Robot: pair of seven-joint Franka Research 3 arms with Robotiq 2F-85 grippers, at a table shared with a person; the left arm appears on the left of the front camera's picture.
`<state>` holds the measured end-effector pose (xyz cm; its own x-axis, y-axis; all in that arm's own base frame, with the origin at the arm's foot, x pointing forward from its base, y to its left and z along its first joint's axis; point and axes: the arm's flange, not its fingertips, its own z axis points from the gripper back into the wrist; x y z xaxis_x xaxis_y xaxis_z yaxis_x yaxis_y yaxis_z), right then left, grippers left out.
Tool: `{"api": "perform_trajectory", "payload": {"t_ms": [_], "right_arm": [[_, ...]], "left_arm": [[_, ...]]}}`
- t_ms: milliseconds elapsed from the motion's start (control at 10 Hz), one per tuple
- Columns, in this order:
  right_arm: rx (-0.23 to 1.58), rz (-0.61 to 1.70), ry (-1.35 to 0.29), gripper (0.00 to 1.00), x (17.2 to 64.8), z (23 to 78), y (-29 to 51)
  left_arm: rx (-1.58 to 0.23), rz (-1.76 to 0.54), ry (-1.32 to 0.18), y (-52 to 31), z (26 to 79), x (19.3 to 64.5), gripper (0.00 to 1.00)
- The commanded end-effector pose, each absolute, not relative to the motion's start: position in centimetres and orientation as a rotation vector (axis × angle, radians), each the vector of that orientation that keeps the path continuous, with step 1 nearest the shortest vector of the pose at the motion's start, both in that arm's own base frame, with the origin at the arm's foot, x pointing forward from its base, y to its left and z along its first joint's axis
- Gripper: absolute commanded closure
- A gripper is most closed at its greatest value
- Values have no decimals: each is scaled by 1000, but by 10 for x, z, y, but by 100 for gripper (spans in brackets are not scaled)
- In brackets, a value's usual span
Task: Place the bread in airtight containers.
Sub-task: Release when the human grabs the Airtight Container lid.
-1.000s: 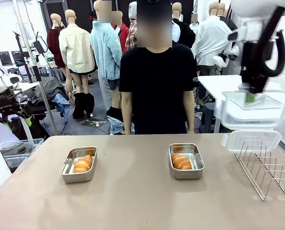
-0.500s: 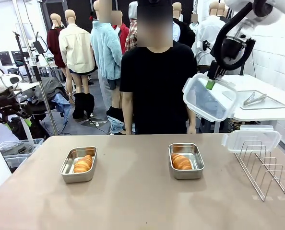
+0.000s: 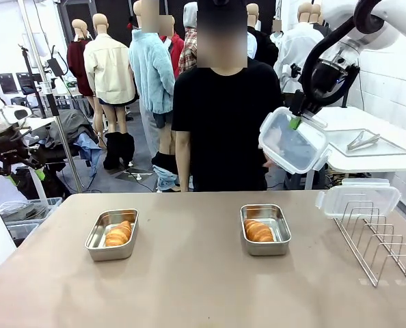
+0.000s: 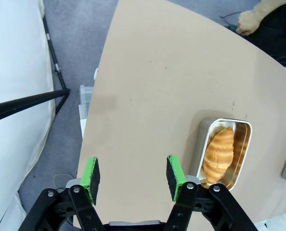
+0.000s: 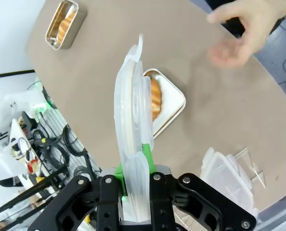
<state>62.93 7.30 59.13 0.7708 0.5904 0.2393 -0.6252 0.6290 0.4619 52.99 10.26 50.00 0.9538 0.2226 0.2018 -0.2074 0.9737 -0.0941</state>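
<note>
Two steel tubs sit on the tan table, each holding one golden roll: the left tub (image 3: 112, 234) with its bread (image 3: 118, 234), and the right tub (image 3: 265, 229) with its bread (image 3: 258, 231). My right gripper (image 3: 295, 123) is high above the right tub, shut on a clear white-rimmed lid (image 3: 293, 140) that hangs tilted. In the right wrist view the lid (image 5: 133, 120) stands edge-on between the fingers, with the right tub (image 5: 168, 107) and its bread (image 5: 155, 99) below. My left gripper (image 4: 132, 177) is open over the table edge, beside the left tub (image 4: 223, 154) and its roll (image 4: 219, 152).
A second clear lid (image 3: 357, 200) leans on the wire rack (image 3: 381, 239) at the table's right. A person in black stands at the far side; a hand (image 5: 241, 26) hovers over the table. A side table with a steel tray (image 3: 367, 142) stands behind on the right.
My right arm has swung the lid from the far right toward the middle, now tilted above the right tub. The left arm has not moved.
</note>
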Motion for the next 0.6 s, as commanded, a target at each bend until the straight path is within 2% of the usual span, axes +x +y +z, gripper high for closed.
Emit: {"api": "perform_trajectory", "payload": {"t_ms": [0,500], "right_arm": [[552,728,-63,100,624,597,72],[552,728,-63,100,624,597,72]], "left_arm": [[-54,227,-218,102,502,529,28],[-54,227,-218,102,502,529,28]]}}
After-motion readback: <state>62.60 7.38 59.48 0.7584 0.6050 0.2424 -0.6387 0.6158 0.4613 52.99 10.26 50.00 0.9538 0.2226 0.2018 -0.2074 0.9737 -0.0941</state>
